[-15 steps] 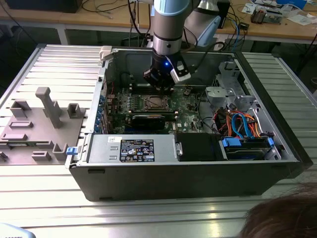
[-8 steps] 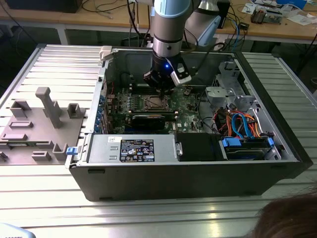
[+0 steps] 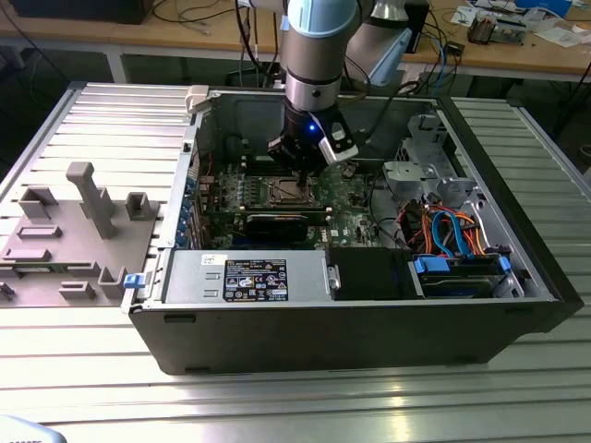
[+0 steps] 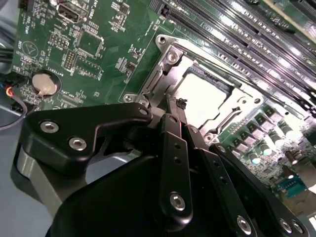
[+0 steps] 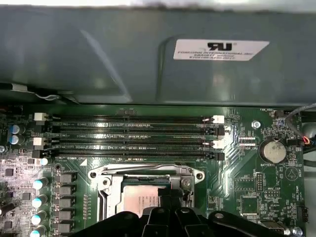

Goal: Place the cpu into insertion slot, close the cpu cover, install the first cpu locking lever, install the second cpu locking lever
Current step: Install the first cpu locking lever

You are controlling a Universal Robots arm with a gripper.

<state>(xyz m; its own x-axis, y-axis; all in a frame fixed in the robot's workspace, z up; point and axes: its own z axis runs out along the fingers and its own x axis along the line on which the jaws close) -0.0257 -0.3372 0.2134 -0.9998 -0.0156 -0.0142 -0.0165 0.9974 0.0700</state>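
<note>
In the second wrist view the gripper (image 4: 177, 104) has its black fingers (image 4: 175, 148) drawn together, their tips on the near edge of the cpu cover (image 4: 165, 81); whether they pinch anything I cannot tell. The cpu (image 4: 205, 94) seems seated in the insertion slot (image 5: 143, 195), framed by that cover. Beyond the slot run the memory slots (image 5: 138, 138).

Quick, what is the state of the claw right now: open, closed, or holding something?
Claw: closed, fingertips together just over the cpu cover; whether it grips anything cannot be told.
</note>
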